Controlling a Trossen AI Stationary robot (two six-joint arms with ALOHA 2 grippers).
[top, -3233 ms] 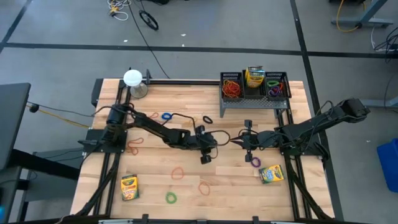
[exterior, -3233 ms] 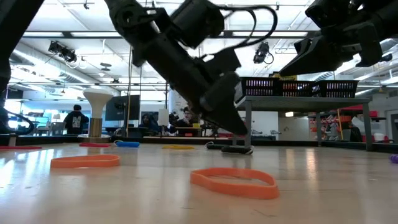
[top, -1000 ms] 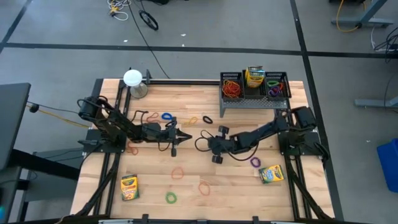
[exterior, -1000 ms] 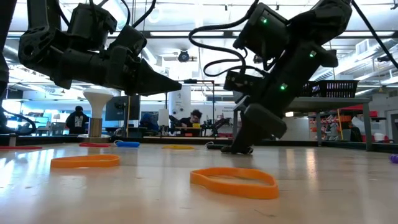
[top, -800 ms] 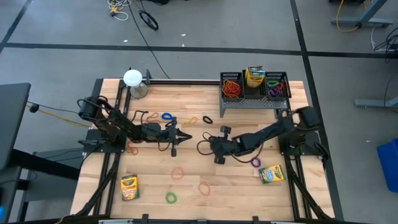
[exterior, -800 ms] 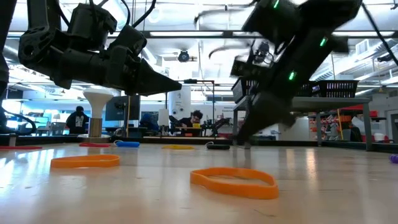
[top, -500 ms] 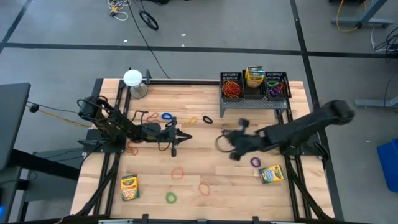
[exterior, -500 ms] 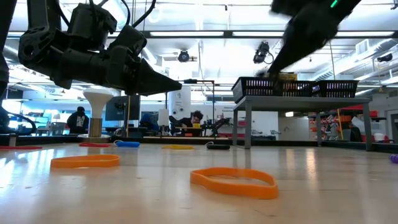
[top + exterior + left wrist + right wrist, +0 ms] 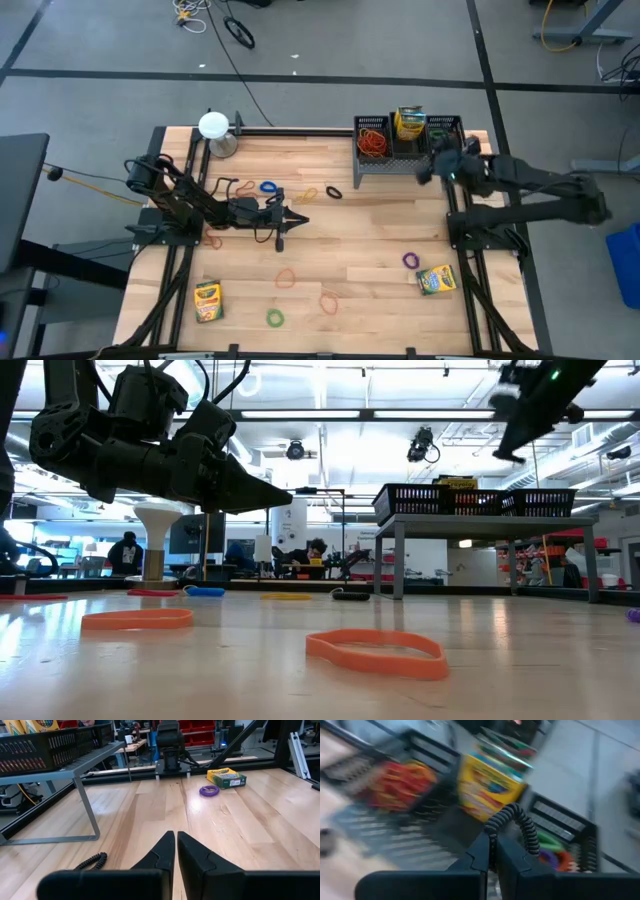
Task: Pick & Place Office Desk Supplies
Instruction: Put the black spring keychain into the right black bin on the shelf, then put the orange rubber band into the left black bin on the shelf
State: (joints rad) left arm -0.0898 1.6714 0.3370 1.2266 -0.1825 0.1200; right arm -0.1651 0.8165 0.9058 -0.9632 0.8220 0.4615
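Black coiled rubber band (image 9: 512,818) pinched in the closed right gripper (image 9: 491,854), above the black wire-mesh rack (image 9: 402,161) at 1 o'clock on the tabletop (image 9: 380,240).

Task looks partly done: the rack holds bands and one yellow-and-green crayon box (image 9: 409,123). Left to do: purple band (image 9: 410,260), green band (image 9: 275,318), blue band (image 9: 267,186), and two crayon boxes: one at 5 o'clock (image 9: 436,279), long axis roughly 9-to-3, one at 7 o'clock (image 9: 207,299), axis 12-to-6. The held coil arches out past the fingertips toward the rack. Left gripper (image 9: 176,847) closed, empty, waiting near 9 o'clock.
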